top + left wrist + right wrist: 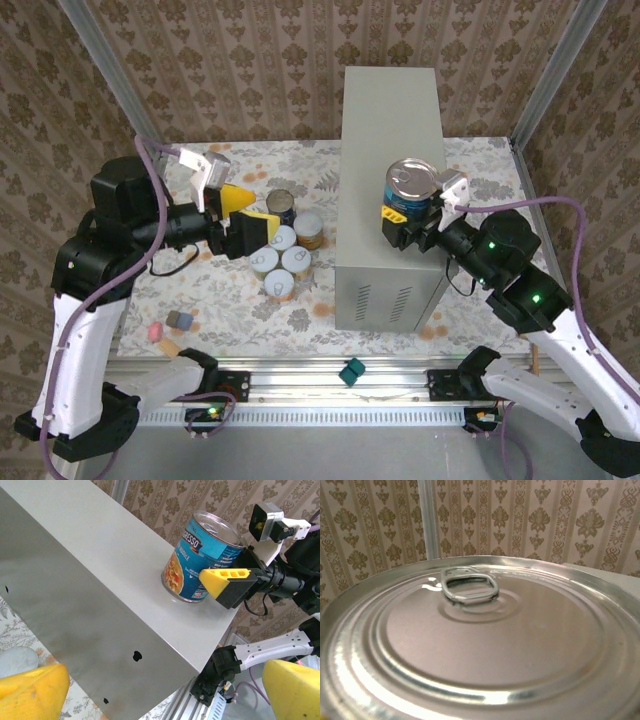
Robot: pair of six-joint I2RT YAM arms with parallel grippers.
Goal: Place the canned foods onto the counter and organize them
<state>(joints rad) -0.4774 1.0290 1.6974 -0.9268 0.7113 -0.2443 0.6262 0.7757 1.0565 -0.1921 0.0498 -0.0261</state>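
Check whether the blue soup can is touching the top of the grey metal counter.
Touching. The left wrist view shows the blue soup can standing with its base flat on the grey metal counter, with no gap under its rim.

This is a robotics lab test cell dressed up as a domestic room. Across the top of the overhead view, printed damask wallpaper panels (230,70) sit in bare aluminium frame posts (112,75). The floral-print tabletop (230,300) ends at an extruded aluminium rail (330,385) along the bottom edge. Two robot arms (75,310) are bolted there, with a loose purple cable (545,200) and green status lights (491,243). A plain grey metal box (385,110) stands at centre.
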